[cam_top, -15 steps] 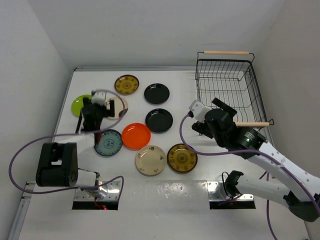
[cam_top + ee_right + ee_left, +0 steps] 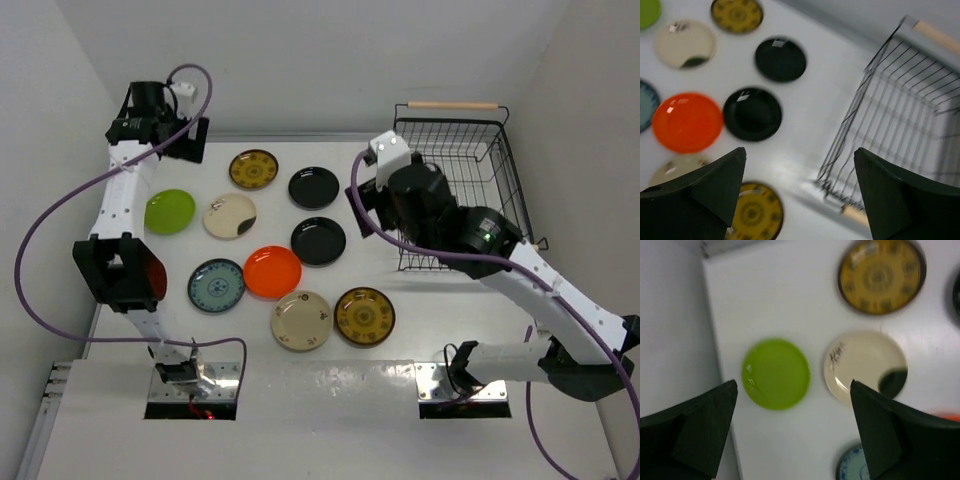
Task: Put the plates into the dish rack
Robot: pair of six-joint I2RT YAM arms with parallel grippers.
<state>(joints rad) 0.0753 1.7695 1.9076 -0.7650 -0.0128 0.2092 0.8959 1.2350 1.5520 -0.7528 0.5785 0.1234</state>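
Nothing is loaded yet: on the table point(image 2: 240, 345) the dish rack point(image 2: 450, 135) shows no plate inside. All nine plates point(image 2: 272, 272) lie flat to its left, apart from it. The left tool point(image 2: 793, 385) and right tool point(image 2: 800, 150) hover spread wide, pinching nothing.

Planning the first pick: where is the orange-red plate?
In the top view the orange-red plate lies mid-table, between the teal plate on its left and a black plate at its upper right.

Right arm point(image 2: 450, 225) hides part of the dish rack point(image 2: 490, 150); teal plate point(image 2: 846, 469) is cut off.
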